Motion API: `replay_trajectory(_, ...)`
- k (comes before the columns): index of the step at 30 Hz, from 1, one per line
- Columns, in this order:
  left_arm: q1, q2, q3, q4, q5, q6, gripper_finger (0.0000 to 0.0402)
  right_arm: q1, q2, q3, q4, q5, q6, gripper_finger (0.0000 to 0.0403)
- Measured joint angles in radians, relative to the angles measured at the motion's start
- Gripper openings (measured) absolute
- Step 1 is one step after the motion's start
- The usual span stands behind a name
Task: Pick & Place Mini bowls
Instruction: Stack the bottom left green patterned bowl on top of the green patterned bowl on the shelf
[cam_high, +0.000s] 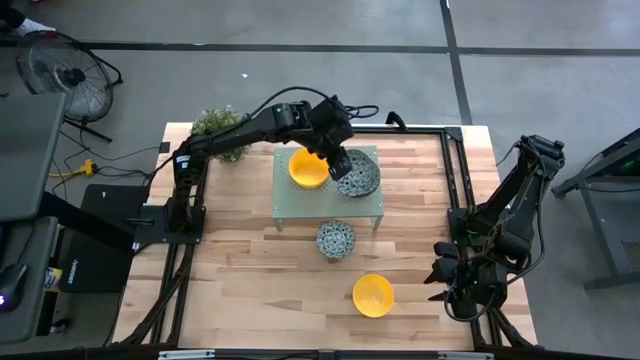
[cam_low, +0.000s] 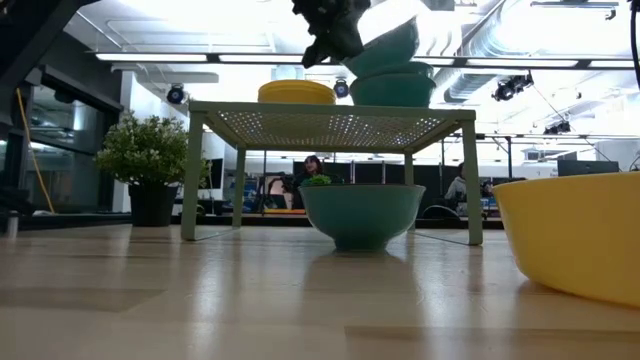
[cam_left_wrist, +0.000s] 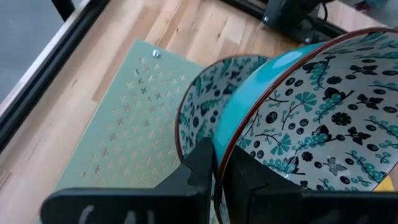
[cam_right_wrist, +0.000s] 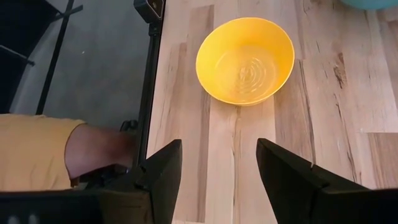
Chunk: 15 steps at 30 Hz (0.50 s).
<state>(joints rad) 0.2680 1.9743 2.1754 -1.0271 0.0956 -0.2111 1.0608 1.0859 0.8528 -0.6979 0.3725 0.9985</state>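
My left gripper (cam_high: 338, 160) reaches over the pale green stand (cam_high: 290, 205) and is shut on a patterned mini bowl (cam_left_wrist: 323, 106), tilted above a second patterned bowl (cam_left_wrist: 202, 106) that stands on the stand top. A yellow bowl (cam_high: 307, 168) sits beside them on the stand, and the low view shows it as a low stack (cam_low: 296, 92). Another patterned bowl (cam_high: 336, 238) rests on its base on the table in front of the stand, and a yellow bowl (cam_high: 372, 295) lies nearer the front edge. My right gripper (cam_right_wrist: 219, 168) waits open at the table's right side, short of that yellow bowl (cam_right_wrist: 244, 59). My left gripper pinches the patterned bowl's rim (cam_left_wrist: 227, 146), one finger (cam_left_wrist: 199, 165) on the teal outer wall and the other (cam_left_wrist: 261, 180) inside. The fingers come from above, slanting down. The bowl is tilted steeply over the lower bowl (cam_low: 392, 88); whether the two touch I cannot tell.
A leafy plant (cam_high: 220, 125) stands at the table's far left corner behind the stand. Black frame rails (cam_high: 455, 180) run along the table's sides. A person's yellow sleeve and forearm (cam_right_wrist: 37, 152) show beyond the rail in the right wrist view. Bare wood lies between the two table bowls.
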Motion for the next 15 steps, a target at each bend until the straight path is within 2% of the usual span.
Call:
replay_trajectory(8, 0.0, 0.0, 0.0, 0.003, 0.0, 0.005, 0.0022, 0.0, 0.0, 0.0, 0.0, -0.002, 0.0, 0.0195)
replay_trajectory(15, 0.0, 0.0, 0.0, 0.003, 0.0, 0.009, 0.0057, 0.0, 0.0, 0.0, 0.0, -0.002, 0.0, 0.0195)
